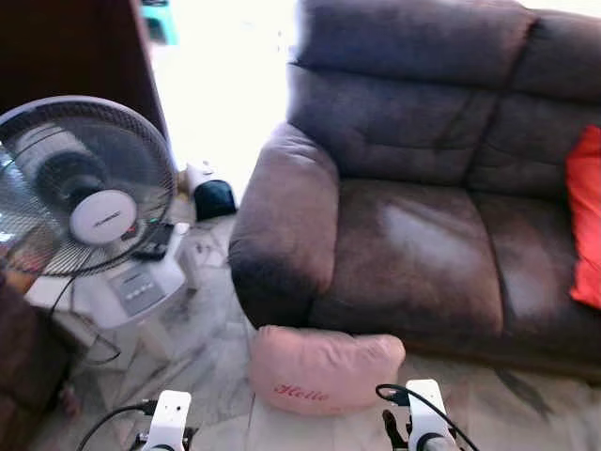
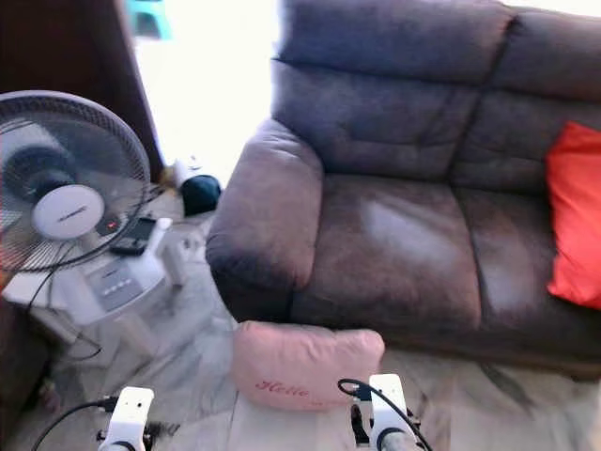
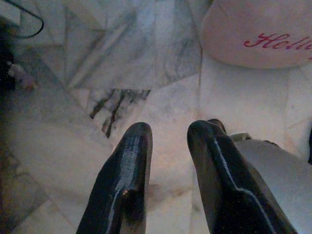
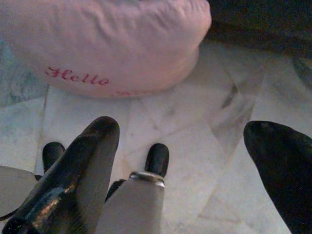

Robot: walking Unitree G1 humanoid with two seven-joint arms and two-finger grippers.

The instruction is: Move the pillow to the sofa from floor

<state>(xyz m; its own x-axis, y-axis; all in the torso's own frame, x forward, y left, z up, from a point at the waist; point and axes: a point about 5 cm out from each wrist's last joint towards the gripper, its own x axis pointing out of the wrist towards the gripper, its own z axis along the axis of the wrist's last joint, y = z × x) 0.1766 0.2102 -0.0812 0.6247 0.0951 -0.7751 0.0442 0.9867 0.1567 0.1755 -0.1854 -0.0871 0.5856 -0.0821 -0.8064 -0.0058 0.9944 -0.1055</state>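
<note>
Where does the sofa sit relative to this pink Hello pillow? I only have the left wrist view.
Observer: The pink fabric pillow lies on the marble floor, against the front base of the brown upholstered sofa, below its left seat near the armrest.
Operator: Is that seat free?
Observer: Yes, it is bare. A red cushion leans on the right seat.
Operator: And the right tool?
Observer: The right tool is open, over the floor just short of the pillow.
</note>
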